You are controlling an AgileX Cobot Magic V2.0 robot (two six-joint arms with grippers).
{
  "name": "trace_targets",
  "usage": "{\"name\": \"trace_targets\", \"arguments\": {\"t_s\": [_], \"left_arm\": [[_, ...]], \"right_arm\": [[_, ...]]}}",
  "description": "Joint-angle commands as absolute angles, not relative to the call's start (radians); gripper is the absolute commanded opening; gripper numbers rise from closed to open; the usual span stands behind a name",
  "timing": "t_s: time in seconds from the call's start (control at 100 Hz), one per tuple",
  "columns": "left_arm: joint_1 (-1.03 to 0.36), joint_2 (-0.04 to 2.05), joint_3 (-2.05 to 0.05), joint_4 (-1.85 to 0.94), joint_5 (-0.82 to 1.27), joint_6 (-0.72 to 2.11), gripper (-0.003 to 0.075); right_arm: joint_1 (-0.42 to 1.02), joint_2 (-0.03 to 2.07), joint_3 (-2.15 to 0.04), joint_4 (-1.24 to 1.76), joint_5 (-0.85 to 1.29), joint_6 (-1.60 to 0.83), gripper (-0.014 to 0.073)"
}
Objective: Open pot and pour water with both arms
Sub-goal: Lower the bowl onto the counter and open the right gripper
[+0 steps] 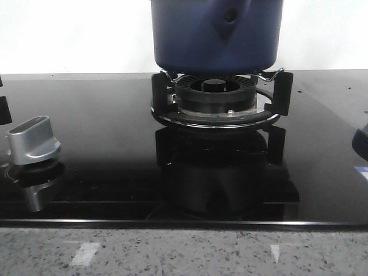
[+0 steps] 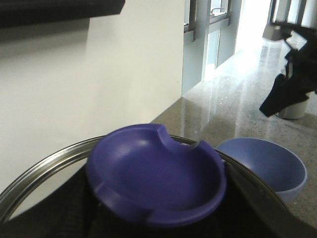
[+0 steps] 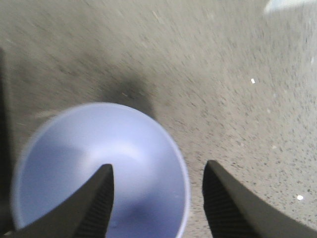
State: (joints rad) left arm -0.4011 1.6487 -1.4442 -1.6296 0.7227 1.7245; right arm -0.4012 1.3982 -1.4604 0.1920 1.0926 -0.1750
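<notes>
Over the bowl (image 3: 101, 171), the right pincer (image 3: 157, 191) gapes, empty.

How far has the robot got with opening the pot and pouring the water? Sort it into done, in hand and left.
Done: nothing can be confirmed; the pot sits on the burner, its top out of view.
In hand: the left wrist view shows a blue lid knob close up; the right gripper hangs open over a pale blue bowl.
Left: pouring; no water shows.

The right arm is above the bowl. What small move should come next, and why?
Probably lower the right pincer and close it on the rim of the pale blue round bowl. Its open fingers straddle that rim, nothing is gripped yet, and the blurred picture suggests the arm has not settled.
</notes>
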Motion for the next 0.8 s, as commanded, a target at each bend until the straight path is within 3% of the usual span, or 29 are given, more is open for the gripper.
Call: {"name": "trace_targets", "arguments": {"t_s": [0.0, 0.79], "left_arm": [[-0.426, 1.633, -1.479, -1.713, 0.752, 1.735, 0.0305], [-0.456, 1.736, -1.479, -1.766, 0.797, 1.761, 0.0305]], "right_arm": [[-0.408, 1.337, -1.499, 0.233, 1.065, -0.173, 0.0363], [-0.408, 1.321, -1.499, 0.253, 1.077, -0.173, 0.0363]]}}
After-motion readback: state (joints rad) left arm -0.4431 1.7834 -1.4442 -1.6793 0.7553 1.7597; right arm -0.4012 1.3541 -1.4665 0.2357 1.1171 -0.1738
